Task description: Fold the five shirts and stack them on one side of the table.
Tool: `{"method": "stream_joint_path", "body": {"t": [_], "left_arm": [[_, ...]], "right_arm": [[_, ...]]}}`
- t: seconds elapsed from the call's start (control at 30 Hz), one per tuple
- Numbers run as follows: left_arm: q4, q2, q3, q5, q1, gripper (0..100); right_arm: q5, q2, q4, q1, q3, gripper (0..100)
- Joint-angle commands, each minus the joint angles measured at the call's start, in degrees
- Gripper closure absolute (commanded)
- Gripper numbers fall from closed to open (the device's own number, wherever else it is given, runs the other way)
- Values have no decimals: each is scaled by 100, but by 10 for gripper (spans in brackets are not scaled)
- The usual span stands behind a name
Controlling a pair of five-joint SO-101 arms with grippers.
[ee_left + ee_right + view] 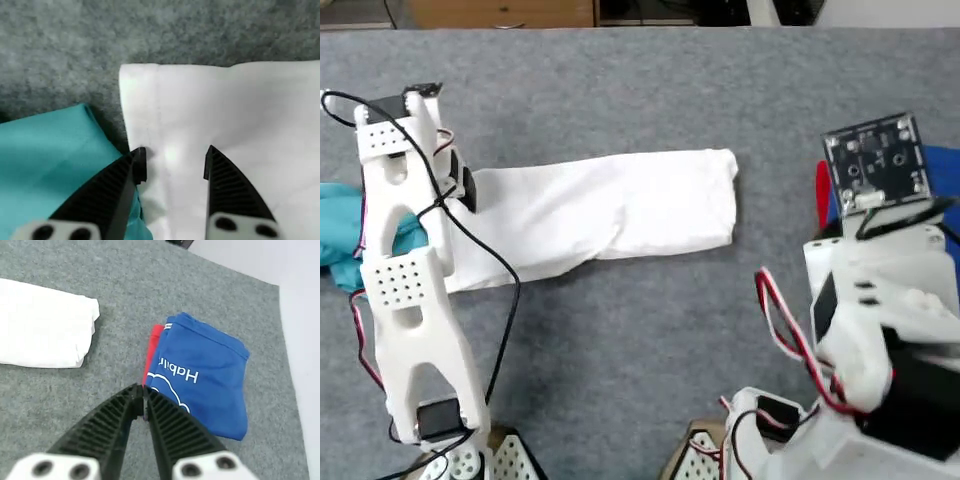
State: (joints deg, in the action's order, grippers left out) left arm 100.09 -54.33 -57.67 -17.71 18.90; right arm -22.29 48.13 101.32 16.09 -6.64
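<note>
Black ridged left fingers [115, 190] stand parted over the hemmed end of a long, half-folded white cloth shirt [225, 110]. A crumpled teal cloth shirt [45, 160] lies just outside one finger. I'd judge the white shirt mid-fold; next, pinch this end and carry it across. Right fingers [172, 432] are clenched on nothing above the grey felt desk [125, 280]. Just beyond their tips, a folded blue cloth shirt [210, 375] bearing white lettering and a small neck label covers a red cloth shirt [154, 347].

White plastic left arm [405, 290] stretched forward, black ribbed left gripper [173, 160] jaws apart. White right arm [880, 320] folded back, black right gripper [145, 396] jaws together.
</note>
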Motion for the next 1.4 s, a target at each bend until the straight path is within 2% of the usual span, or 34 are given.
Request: {"method": "stream_joint_path", "body": {"t": [0.0,0.17,0.43,0.9,1.2,1.37], "left_arm": [[70,75,-229,-44,141,804],[62,4,-220,-44,53,800],[-229,-391,-273,-88,-519,804],[-141,-866,-580,-70,-378,809],[-141,-1051,-598,-114,-571,983],[79,-1015,-589,-114,-571,982]], "right_arm": [[-62,57,79,31,13,996],[-62,57,79,31,13,996],[-62,75,79,40,101,996],[-299,75,79,48,101,996],[-299,75,70,57,66,996],[-299,75,70,66,66,996]]}}
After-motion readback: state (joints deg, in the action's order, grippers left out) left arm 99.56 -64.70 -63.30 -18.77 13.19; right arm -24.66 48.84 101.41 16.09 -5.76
